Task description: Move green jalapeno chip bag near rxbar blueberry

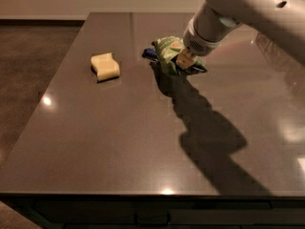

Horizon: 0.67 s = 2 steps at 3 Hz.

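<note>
The green jalapeno chip bag (167, 51) lies crumpled on the dark table (119, 137), at the far middle. The rxbar blueberry (149, 53) is a small dark-blue wrapper that shows just at the bag's left edge, touching it and partly hidden under it. My gripper (184, 61) comes down from the upper right and sits on the bag's right side, in contact with it. The white arm covers the bag's right end.
A pale yellow wavy-edged block (106, 66) lies to the left of the bag, well apart from it. The arm's shadow falls across the table's right middle. The table's left edge borders dark floor (33, 70).
</note>
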Available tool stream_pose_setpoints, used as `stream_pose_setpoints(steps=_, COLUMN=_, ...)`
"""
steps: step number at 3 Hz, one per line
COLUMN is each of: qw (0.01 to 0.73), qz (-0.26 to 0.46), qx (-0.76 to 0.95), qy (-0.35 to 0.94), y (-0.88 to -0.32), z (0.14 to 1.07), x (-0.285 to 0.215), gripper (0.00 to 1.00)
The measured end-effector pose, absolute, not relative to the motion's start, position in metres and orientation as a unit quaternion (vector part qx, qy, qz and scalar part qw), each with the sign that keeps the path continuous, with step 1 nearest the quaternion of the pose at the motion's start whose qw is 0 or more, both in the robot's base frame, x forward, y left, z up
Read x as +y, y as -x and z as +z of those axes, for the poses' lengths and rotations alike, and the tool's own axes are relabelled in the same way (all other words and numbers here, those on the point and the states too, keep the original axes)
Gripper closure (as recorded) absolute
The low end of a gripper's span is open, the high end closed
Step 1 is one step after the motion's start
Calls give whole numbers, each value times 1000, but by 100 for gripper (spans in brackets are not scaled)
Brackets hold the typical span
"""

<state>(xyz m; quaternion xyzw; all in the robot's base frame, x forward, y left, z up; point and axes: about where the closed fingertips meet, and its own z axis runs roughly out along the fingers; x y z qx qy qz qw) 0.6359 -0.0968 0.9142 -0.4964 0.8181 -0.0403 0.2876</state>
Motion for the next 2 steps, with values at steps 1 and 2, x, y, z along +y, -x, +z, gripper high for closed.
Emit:
stream_pose_setpoints(steps=1, qw=287, qz=-40, qx=818, qy=498, y=-636, z=913, x=-95, gripper=13)
stream_pose_setpoints(steps=2, qw=286, qz=-40, qx=817, qy=498, y=-636, z=913, x=-94, gripper=0)
